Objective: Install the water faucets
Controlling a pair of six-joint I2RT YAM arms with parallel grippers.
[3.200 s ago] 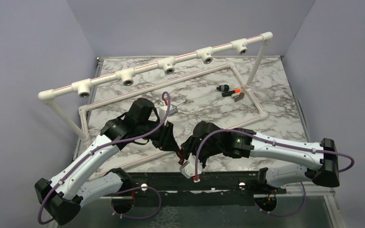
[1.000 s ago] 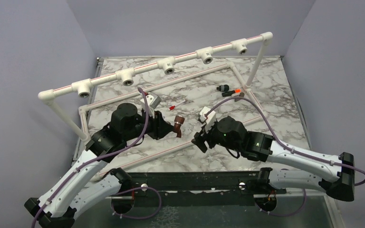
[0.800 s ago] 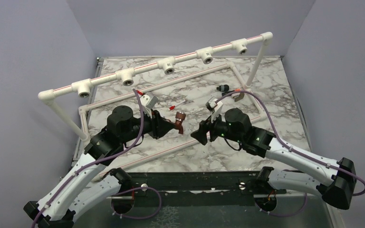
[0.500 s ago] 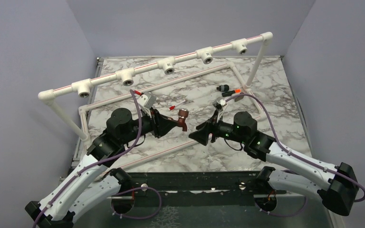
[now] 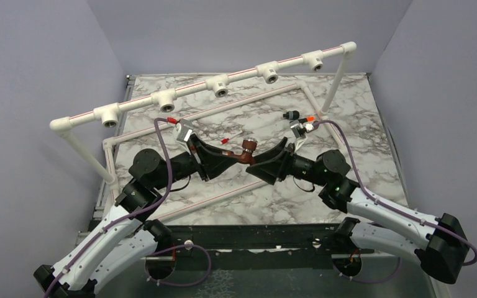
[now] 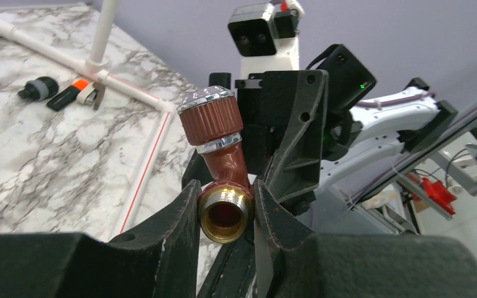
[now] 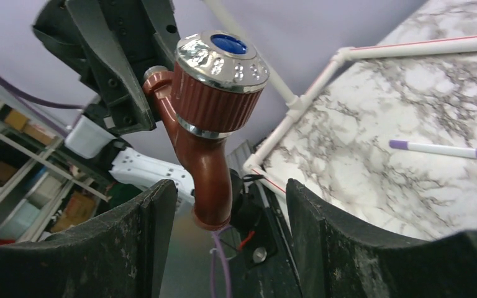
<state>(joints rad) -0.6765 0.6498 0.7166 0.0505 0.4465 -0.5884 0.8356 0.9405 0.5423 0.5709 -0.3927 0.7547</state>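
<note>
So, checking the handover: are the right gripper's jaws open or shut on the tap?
Open. The right gripper has its fingers either side of the tap, gaps showing both sides; the left gripper clamps its threaded end.

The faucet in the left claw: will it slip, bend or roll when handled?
The faucet looks like rigid metal, so probably stiff and rather heavy for its size. Its glossy body may slip; the ribbed knob likely grips better. Its bent shape should stop rolling.

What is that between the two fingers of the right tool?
The faucet, with gaps on both sides; the left tool grips its brass end. The right wrist view shows it.
</note>
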